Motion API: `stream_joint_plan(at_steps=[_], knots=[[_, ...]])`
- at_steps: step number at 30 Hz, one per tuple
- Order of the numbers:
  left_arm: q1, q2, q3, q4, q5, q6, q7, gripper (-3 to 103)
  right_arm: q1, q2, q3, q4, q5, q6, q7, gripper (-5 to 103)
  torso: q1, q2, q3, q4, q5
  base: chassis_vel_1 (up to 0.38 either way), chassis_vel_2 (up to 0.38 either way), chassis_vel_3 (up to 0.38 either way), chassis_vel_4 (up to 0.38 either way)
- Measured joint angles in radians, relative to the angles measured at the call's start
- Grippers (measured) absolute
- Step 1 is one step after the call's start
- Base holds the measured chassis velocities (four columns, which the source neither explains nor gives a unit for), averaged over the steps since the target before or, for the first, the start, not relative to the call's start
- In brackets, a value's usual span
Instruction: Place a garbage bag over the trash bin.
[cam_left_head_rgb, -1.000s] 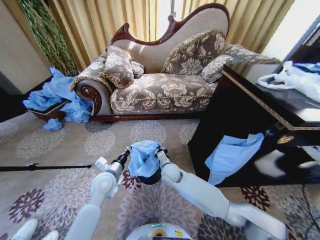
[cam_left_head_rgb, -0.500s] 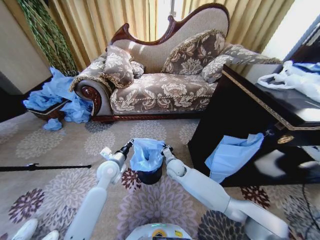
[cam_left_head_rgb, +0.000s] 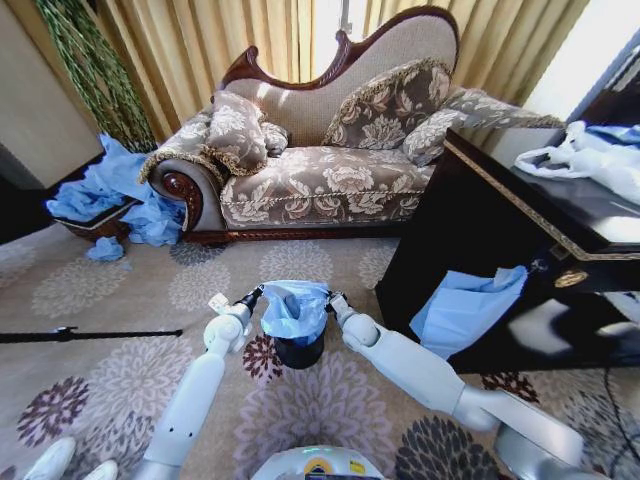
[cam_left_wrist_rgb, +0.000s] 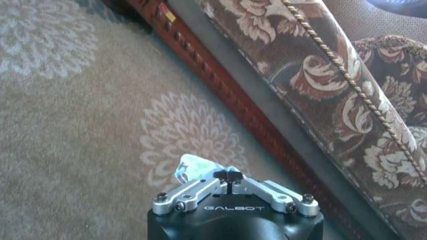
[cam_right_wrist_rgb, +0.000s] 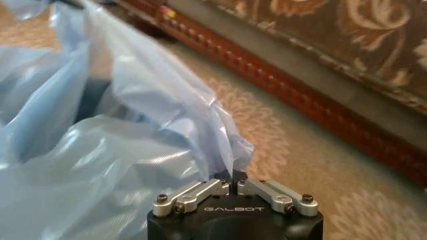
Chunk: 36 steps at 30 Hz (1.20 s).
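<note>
The small black trash bin (cam_left_head_rgb: 299, 351) stands on the patterned carpet in front of me. A wrinkly light-blue garbage bag (cam_left_head_rgb: 295, 307) hangs spread over its top and covers the rim. My left gripper (cam_left_head_rgb: 253, 296) is shut on the bag's left edge, and in the left wrist view (cam_left_wrist_rgb: 227, 174) a small scrap of the garbage bag (cam_left_wrist_rgb: 192, 167) sticks out from the closed fingers. My right gripper (cam_left_head_rgb: 333, 297) is shut on the bag's right edge. In the right wrist view (cam_right_wrist_rgb: 230, 176) the garbage bag (cam_right_wrist_rgb: 113, 150) billows away from the pinched fingers.
An ornate sofa (cam_left_head_rgb: 330, 160) stands beyond the bin. A dark cabinet (cam_left_head_rgb: 500, 250) at the right has a flat blue sheet (cam_left_head_rgb: 460, 310) hanging on its front and white bags (cam_left_head_rgb: 590, 160) on top. A wicker basket (cam_left_head_rgb: 95, 225) with blue bags is at the left.
Both grippers have carried the bag forward and down, away from me. The bag now hangs lower around the bin, and the arms are stretched out farther.
</note>
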Motion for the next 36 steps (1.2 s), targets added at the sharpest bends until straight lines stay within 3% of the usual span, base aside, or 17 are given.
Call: stream_joint_plan(at_steps=[12, 15, 25, 33, 36], knots=[[0.087, -0.004, -0.002, -0.026, 0.017, 0.015, 0.029, 0, -0.040, -0.052, 0.009, -0.003, -0.052, 0.077, -0.111, 0, 0.000, 0.000, 0.000, 0.0001, 0.0001, 0.000, 0.000, 0.000, 0.000], [0.085, -0.009, -0.002, 0.001, 0.032, 0.014, 0.036, 0, -0.034, -0.032, 0.022, -0.041, -0.058, 0.114, -0.113, 0, 0.000, 0.000, 0.000, 0.0001, 0.0001, 0.000, 0.000, 0.000, 0.000], [0.032, -0.009, 0.009, -0.006, 0.033, 0.015, 0.033, 0, 0.010, 0.002, 0.020, -0.065, -0.046, 0.122, -0.097, 0, 0.000, 0.000, 0.000, 0.0000, 0.0000, 0.000, 0.000, 0.000, 0.000], [0.015, -0.016, 0.004, 0.040, 0.033, 0.015, 0.034, 0, 0.043, 0.033, -0.005, -0.135, -0.057, 0.133, -0.132, 0, 0.000, 0.000, 0.000, 0.0000, -0.0001, 0.000, 0.000, 0.000, 0.000], [0.016, -0.019, -0.007, 0.075, 0.033, 0.014, 0.038, 0, 0.046, 0.048, -0.006, -0.167, -0.072, 0.147, -0.156, 0, 0.000, 0.000, 0.000, -0.0010, -0.0004, 0.000, 0.000, 0.000, 0.000]])
